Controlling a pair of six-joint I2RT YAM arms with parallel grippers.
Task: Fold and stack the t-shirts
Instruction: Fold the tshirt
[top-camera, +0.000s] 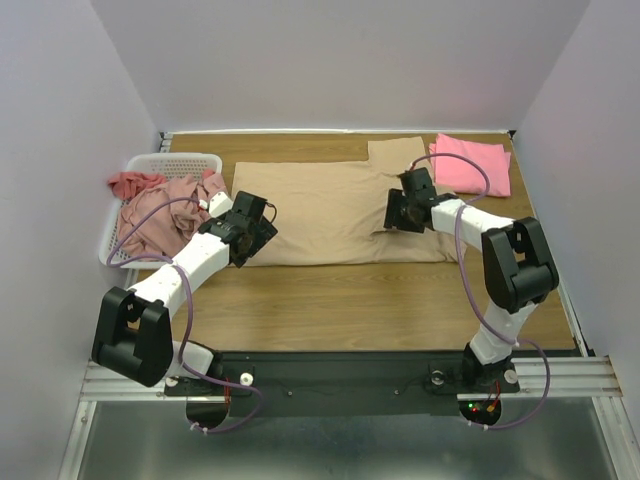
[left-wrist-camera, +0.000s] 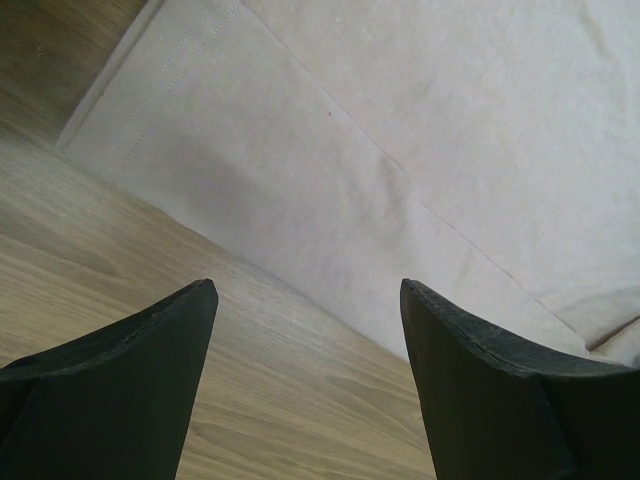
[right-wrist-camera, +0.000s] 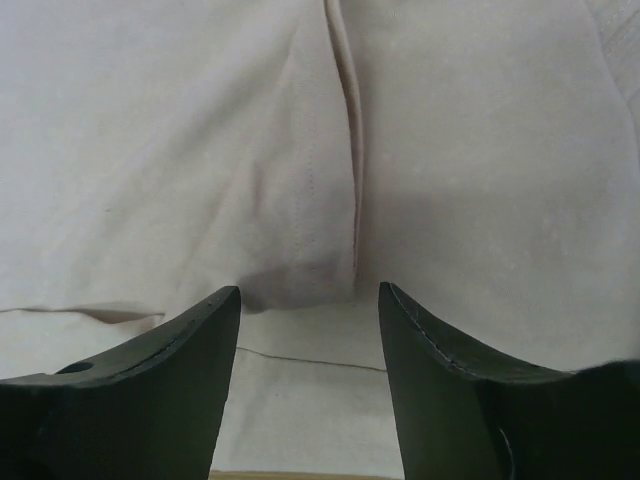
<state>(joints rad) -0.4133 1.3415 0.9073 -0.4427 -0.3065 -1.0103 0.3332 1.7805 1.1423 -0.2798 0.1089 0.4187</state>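
Left tool (left-wrist-camera: 308, 287) near tan shirt (top-camera: 330, 210); basket (top-camera: 180, 160) holds shirts (top-camera: 160, 215).

Matt tan cloth t-shirt (top-camera: 320, 212) — smooth wood-grain table (top-camera: 350, 300).

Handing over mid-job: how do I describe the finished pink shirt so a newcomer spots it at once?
Look at the wooden table, at its far right corner. There lies the bright pink t-shirt, a neat flat rectangle just right of the spread tan t-shirt. It is the only vivid pink cloth; the duller pink and red shirts sit heaped in the white basket at far left.
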